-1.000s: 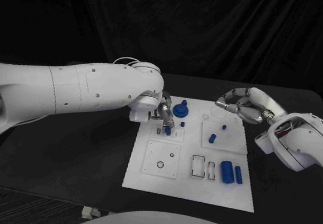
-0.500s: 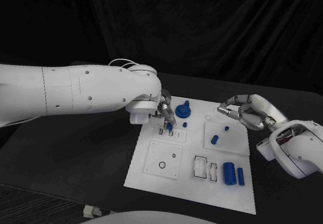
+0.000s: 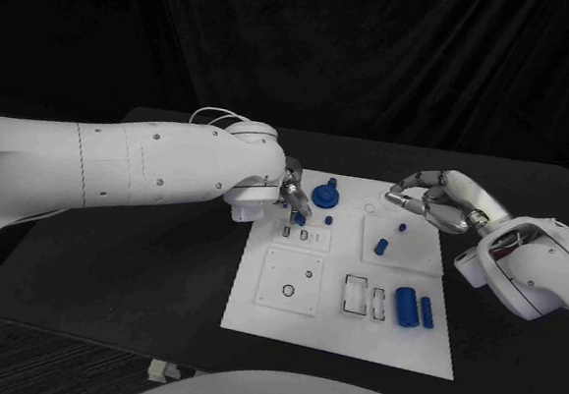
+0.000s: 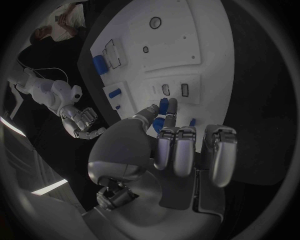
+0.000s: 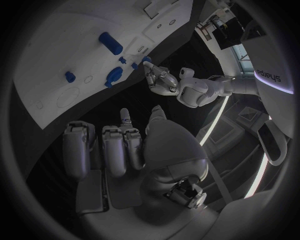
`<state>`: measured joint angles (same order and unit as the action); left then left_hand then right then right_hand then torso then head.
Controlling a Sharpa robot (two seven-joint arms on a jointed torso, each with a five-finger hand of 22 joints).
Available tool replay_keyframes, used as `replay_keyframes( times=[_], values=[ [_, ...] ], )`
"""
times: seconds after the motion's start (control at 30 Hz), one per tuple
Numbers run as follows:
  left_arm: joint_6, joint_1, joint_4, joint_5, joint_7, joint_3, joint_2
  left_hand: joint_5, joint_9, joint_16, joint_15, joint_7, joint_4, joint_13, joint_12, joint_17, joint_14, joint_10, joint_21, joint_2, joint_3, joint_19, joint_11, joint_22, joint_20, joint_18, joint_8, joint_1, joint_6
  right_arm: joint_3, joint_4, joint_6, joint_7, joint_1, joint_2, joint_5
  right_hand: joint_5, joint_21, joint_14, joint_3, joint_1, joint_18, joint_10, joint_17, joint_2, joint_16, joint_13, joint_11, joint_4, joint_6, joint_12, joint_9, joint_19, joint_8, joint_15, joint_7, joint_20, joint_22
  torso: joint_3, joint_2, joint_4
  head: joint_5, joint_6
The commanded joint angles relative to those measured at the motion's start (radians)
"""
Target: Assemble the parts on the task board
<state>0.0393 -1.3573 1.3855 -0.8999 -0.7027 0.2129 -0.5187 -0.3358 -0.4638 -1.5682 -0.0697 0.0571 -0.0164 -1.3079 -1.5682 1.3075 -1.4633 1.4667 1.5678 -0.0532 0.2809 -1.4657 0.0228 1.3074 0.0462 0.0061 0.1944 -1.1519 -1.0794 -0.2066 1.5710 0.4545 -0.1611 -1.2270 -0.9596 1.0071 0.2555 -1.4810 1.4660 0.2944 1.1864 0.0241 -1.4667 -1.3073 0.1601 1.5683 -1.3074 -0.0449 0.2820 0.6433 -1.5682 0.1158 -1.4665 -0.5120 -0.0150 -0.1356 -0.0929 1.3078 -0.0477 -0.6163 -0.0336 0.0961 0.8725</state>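
Pinching small blue part (image 4: 164, 106) in left hand (image 3: 284, 197), holding it right over slots at task board (image 3: 337, 329) far-left corner. Hovering right hand (image 3: 427, 199) above board's far-right edge, fingers curled in, gripping nothing. Two blue cylinders (image 3: 412, 307) lying near right side.

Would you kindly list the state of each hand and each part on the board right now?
left hand: pinches a small blue part over the board's far left corner.
right hand: fingers curled in, holding nothing, above the board's far right edge.
task board: flat on the table.
blue knob: upright at the far end.
two blue cylinders: lying side by side, near right.
short blue peg: standing upright on the right square plate.
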Motion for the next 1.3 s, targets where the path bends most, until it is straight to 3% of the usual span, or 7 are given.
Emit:
replay_keyframes(
  times=[0.03,0.23,0.57,0.83,1.3],
  values=[
    [-0.017,0.004,-0.004,-0.019,-0.023,-0.001,0.009,0.002,-0.002,-0.003,-0.006,-0.005,0.005,-0.263,-0.003,0.263,-0.107,0.104,0.003,0.001,0.015,-0.105,0.002,0.263,-0.007,-0.006,-0.003,0.011,-0.002,0.001,0.0,0.014,0.0,0.004,0.002,0.003,0.004,0.006,0.105,0.004,0.012,0.006,-0.104,-0.263,0.003,0.003,-0.263,-0.005,-0.001,-0.002,-0.003,-0.001,-0.031,-0.003,0.004,-0.002,-0.007,0.222,0.0003,0.0,-0.0011,0.001,0.0],
    [0.01,0.007,-0.014,-0.013,-0.025,-0.001,0.021,0.003,-0.002,-0.003,-0.006,-0.005,0.003,-0.263,-0.003,0.263,-0.107,0.104,0.003,0.001,0.016,-0.105,0.002,0.263,-0.007,-0.006,-0.003,0.012,-0.003,0.001,0.0,0.013,0.0,0.004,0.002,0.003,0.004,0.006,0.105,0.004,0.012,0.006,-0.104,-0.263,0.003,0.003,-0.263,-0.005,-0.001,-0.002,-0.003,-0.001,-0.031,-0.003,0.004,-0.002,-0.007,0.222,0.0008,0.003,-0.0016,-0.001,0.0],
    [0.037,0.017,-0.017,-0.003,-0.029,-0.001,0.028,0.005,-0.003,-0.003,-0.007,-0.005,-0.005,-0.263,-0.003,0.263,-0.107,0.104,0.003,0.002,0.022,-0.105,0.003,0.263,-0.008,-0.006,-0.006,0.014,-0.001,0.001,-0.001,0.011,0.0,0.005,0.002,0.003,0.005,0.007,0.105,0.004,0.014,0.006,-0.104,-0.263,0.003,0.003,-0.263,-0.005,-0.001,-0.002,-0.003,-0.001,-0.031,-0.003,0.004,-0.002,-0.007,0.222,0.0016,-0.001,0.0008,0.007,0.0],
    [0.044,0.03,-0.011,-0.003,-0.03,-0.001,0.025,0.004,-0.003,-0.003,-0.007,-0.005,-0.009,-0.263,-0.003,0.263,-0.107,0.104,0.003,0.002,0.025,-0.105,0.003,0.263,-0.008,-0.006,-0.007,0.015,0.0,0.001,-0.001,0.011,0.0,0.006,0.004,0.003,0.005,0.007,0.105,0.004,0.016,0.007,-0.104,-0.263,0.003,0.003,-0.263,-0.005,-0.002,-0.002,-0.003,-0.001,-0.031,-0.003,0.004,-0.003,-0.007,0.222,0.001,-0.001,0.0,0.009,0.0],
    [0.046,0.036,-0.017,-0.017,-0.03,-0.001,0.026,0.013,-0.004,-0.003,-0.006,-0.003,-0.022,-0.263,-0.003,0.263,-0.107,0.104,0.003,0.009,0.027,-0.105,0.002,0.263,-0.009,-0.006,-0.012,0.024,0.003,0.001,-0.002,0.013,-0.001,0.007,0.005,0.003,0.009,0.007,0.105,0.004,0.022,0.007,-0.104,-0.263,0.003,0.003,-0.263,-0.005,-0.002,-0.003,-0.003,-0.002,-0.031,-0.003,0.004,-0.003,-0.007,0.222,0.0021,-0.001,-0.0006,0.006,0.0]
  ],
)
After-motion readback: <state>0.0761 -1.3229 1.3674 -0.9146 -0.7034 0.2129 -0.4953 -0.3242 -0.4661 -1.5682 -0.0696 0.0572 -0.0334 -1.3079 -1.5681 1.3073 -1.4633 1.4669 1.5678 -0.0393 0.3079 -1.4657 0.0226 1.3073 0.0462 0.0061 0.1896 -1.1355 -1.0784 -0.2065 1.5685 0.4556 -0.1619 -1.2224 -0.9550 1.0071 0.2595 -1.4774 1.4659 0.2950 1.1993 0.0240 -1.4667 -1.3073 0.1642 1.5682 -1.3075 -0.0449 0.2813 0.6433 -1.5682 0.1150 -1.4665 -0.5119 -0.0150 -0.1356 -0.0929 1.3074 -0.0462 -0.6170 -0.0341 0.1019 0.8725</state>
